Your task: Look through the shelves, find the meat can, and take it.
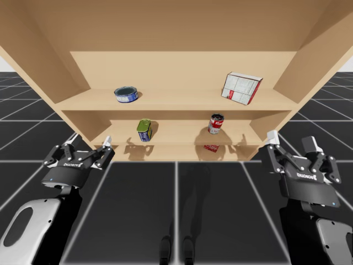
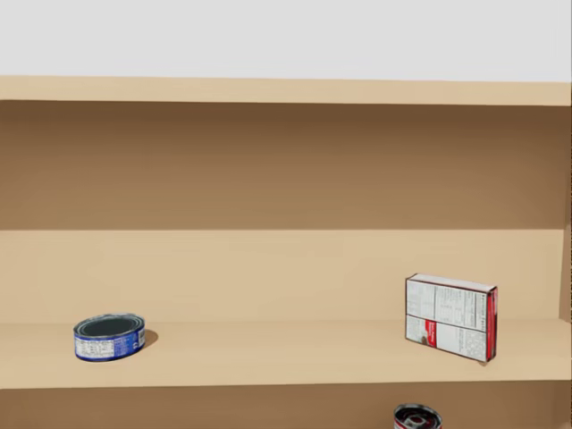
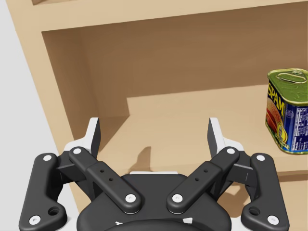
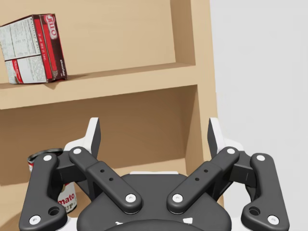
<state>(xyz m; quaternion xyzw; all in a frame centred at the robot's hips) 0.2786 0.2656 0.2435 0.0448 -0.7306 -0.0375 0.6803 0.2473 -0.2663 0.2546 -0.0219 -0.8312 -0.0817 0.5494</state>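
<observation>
meat can [image 1: 144,130] | green-topped, rectangular | upright | lower shelf [image 1: 176,144], left part

Meat can [image 3: 287,110] — green, blue, yellow

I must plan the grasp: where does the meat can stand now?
In the high view the meat can stands on the lower shelf, left of the round red can and below the flat blue can.

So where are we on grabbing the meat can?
Done: nothing grasped yet. The meat can stands untouched on the lower shelf.
In hand: my head faces the upper shelf, with the blue round can and the red-and-white box. Left jaws and right jaws stand open and empty, short of the shelves.
Left: look lower, reach in, probably with the nearer left arm, shut on the can, withdraw.
</observation>
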